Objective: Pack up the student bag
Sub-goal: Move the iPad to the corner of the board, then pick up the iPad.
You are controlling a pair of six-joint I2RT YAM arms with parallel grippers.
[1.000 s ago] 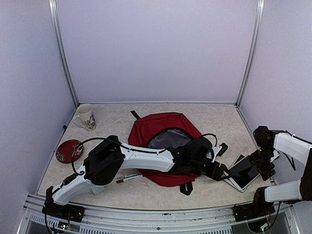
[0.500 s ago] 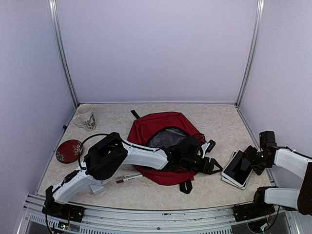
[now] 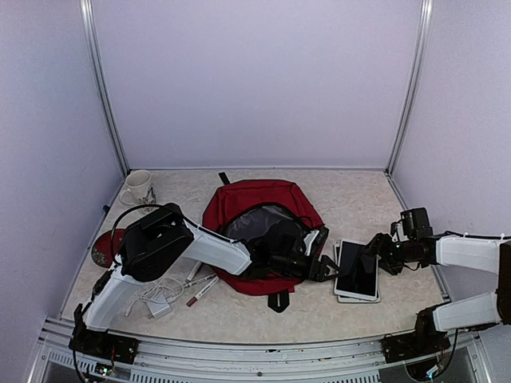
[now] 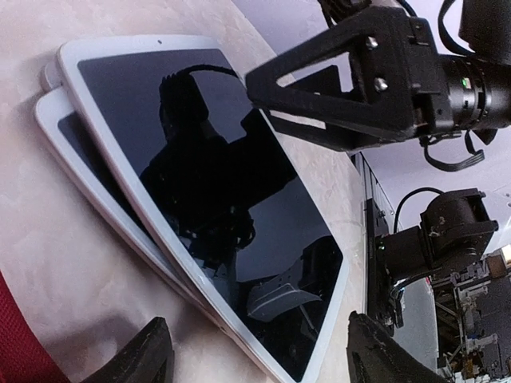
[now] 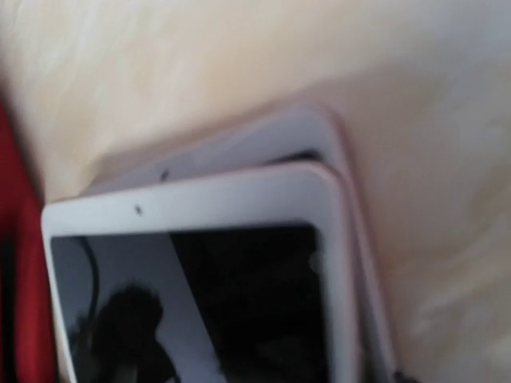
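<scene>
The student bag is a dark-red backpack lying mid-table, its mouth open on grey lining. Two stacked white tablets lie flat just right of it; they also show in the left wrist view and, blurred, in the right wrist view. My left gripper reaches across the bag and is open and empty, its fingertips low at the tablets' near edge. My right gripper is at the tablets' far right edge, above them in the left wrist view, and looks open.
A mug stands at the back left. A red plate is partly hidden behind my left arm. Markers and a white charger with cable lie left of the bag. The right wall is close behind my right arm.
The tablets have slid left up to the bag, with my right gripper following them. The bag and my left arm have shifted left, uncovering the markers and charger.
</scene>
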